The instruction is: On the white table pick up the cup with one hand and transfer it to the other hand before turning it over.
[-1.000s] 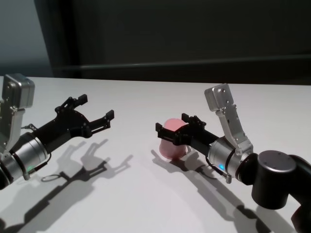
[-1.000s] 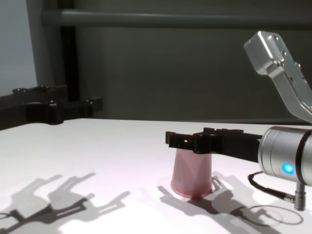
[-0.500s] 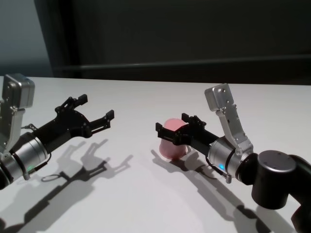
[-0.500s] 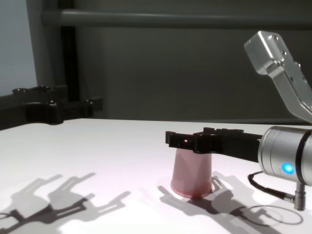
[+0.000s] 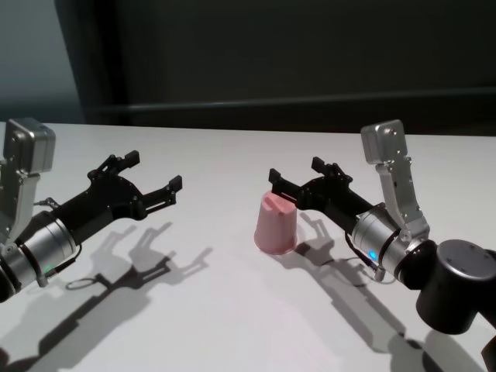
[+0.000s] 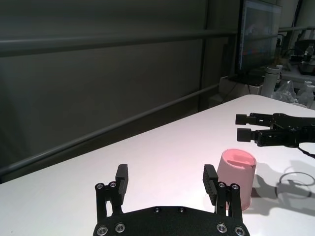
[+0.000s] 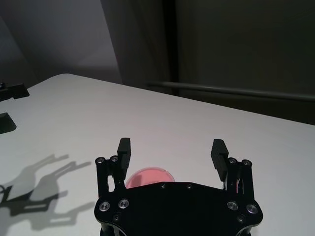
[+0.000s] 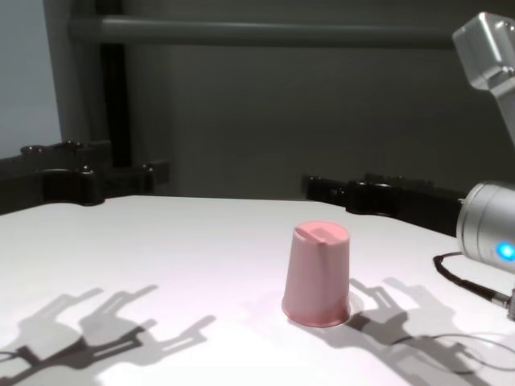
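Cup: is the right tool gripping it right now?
No: in the chest view the cup stands alone, mouth down, on the white table, and the open right tool hangs behind it, apart.

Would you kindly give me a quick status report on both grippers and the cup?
Right gripper open, just behind the cup, not touching. Left gripper open, off to the left. Cup upside down on the white table, ungripped. Nothing in the way.

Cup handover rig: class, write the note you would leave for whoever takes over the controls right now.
Right gripper: open, lifted beside and above the cup, not touching it.
Left gripper: open, hovering well off to the left, holding nothing.
Cup: standing mouth-down on the white table, between the grippers, nearer the right one.
Done: cup turned over and set down; it is ungrasped.
Left: only draw the right gripper back from the cup.
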`<action>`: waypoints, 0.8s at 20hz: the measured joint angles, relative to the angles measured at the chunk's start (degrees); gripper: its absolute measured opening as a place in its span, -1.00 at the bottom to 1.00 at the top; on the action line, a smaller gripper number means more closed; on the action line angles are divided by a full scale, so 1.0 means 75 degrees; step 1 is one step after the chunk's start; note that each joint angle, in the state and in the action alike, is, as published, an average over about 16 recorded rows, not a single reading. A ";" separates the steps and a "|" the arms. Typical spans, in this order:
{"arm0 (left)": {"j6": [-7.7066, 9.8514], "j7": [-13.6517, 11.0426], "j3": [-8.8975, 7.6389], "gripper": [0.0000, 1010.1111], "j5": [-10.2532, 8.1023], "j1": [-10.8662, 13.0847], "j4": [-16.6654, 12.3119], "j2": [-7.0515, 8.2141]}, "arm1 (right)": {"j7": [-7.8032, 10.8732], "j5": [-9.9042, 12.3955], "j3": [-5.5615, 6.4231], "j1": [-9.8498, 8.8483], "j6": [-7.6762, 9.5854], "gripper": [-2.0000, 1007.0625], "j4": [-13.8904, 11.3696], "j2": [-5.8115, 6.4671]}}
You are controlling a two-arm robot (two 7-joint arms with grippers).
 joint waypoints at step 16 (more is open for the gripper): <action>0.0000 0.0000 0.0000 0.98 0.0000 0.0000 0.0000 0.0000 | -0.0270 -0.0019 0.1002 -0.0728 -0.0626 0.99 0.0014 0.0053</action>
